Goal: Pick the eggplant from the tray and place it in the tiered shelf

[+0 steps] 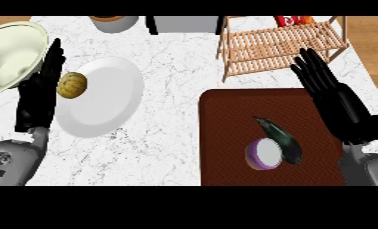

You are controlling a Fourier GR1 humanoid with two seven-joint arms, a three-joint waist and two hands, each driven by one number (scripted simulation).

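White, grey-veined marble bench (170,73), viewed steeply from above; strips of wooden floor (363,28) at both upper corners.

One dark red-brown tray (221,138), lower right, flat on the bench. One eggplant (286,140) on the tray, right of its middle, lying on its side, stem end toward the far edge. Touching it on the near left, a round pale disc (263,154) with a purple rim: either its cut face or a separate piece, not decidable.

One tiered shelf (280,48) of pale wooden slats, just beyond the tray's far edge. Behind it, something red (294,20), partly cut off.

One white plate (107,100), left of centre, carrying one small yellow-brown ball (72,85) at its left rim. One pale yellow-green dish (16,55) at the left edge, partly out of view. One grey pot (117,23) and one grey box (186,24) at the far edge.

Two black hands. Left hand (38,100): open, fingers straight and pointing away, beside the plate's left rim, holding nothing. Right hand (341,100): open, fingers straight, over the tray's right edge, near the eggplant but apart from it.
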